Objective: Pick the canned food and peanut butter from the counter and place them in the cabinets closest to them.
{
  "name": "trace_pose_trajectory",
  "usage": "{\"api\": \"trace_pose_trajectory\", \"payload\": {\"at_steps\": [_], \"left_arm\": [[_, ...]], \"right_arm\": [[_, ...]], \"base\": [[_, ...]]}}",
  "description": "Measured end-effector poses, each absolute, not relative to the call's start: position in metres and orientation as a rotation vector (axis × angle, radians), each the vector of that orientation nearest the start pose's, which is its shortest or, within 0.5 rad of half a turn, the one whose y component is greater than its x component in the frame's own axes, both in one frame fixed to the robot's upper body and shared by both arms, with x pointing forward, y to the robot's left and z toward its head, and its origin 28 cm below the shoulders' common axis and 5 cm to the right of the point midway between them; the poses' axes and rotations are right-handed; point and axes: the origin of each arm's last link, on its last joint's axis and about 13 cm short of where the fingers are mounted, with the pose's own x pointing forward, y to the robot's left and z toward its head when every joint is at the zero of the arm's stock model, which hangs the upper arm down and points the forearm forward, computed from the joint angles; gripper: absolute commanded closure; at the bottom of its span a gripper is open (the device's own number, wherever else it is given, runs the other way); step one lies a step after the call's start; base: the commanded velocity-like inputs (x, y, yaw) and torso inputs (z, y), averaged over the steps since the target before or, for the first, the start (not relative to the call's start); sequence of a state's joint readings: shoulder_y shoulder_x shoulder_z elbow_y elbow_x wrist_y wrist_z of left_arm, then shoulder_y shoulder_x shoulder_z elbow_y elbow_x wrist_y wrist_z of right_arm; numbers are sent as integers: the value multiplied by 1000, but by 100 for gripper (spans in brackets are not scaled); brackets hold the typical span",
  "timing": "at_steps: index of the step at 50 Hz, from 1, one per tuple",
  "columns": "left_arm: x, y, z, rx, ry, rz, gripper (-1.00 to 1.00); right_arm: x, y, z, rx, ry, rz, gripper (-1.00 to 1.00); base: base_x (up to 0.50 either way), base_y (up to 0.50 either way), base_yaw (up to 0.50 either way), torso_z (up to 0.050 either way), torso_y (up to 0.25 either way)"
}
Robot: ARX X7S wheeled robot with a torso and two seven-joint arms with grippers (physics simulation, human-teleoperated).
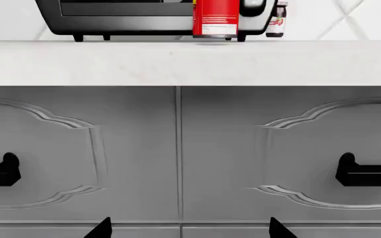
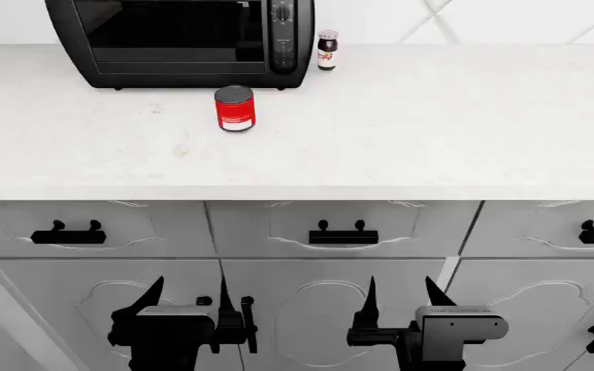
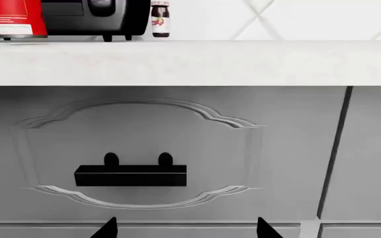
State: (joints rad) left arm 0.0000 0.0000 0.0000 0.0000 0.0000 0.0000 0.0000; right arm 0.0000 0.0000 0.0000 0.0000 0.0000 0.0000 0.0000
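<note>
Counting one can [image 2: 235, 108] on the counter [image 2: 431, 131] before one oven [image 2: 179, 39]; I see one jar. Both my grippers, left [image 2: 186, 297] and right [image 2: 398, 296], hang low, seemingly spread, facing three drawers.

White counter [image 2: 401, 131] faintly speckled beige. Canned food [image 2: 235, 109]: red label, white lower band, dark silver top. Glossy black toaster oven [image 2: 179, 42]. Small dark jar [image 2: 327, 50] with red-white label. Pale grey drawer fronts [image 2: 339, 229], black handles [image 2: 343, 236].
</note>
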Motion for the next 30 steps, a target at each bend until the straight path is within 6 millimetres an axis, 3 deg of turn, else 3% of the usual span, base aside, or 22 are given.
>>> {"api": "trace_pose_trajectory", "payload": {"at_steps": [17, 30], "left_arm": [[211, 205, 13, -1, 13, 1, -100], [211, 205, 12, -1, 22, -2, -100]], "right_arm": [[212, -96, 12, 5, 6, -4, -100], [211, -97, 12, 4, 7, 6, -100]], "base": [[0, 0, 0, 0, 0], [0, 495, 0, 0, 0]]}}
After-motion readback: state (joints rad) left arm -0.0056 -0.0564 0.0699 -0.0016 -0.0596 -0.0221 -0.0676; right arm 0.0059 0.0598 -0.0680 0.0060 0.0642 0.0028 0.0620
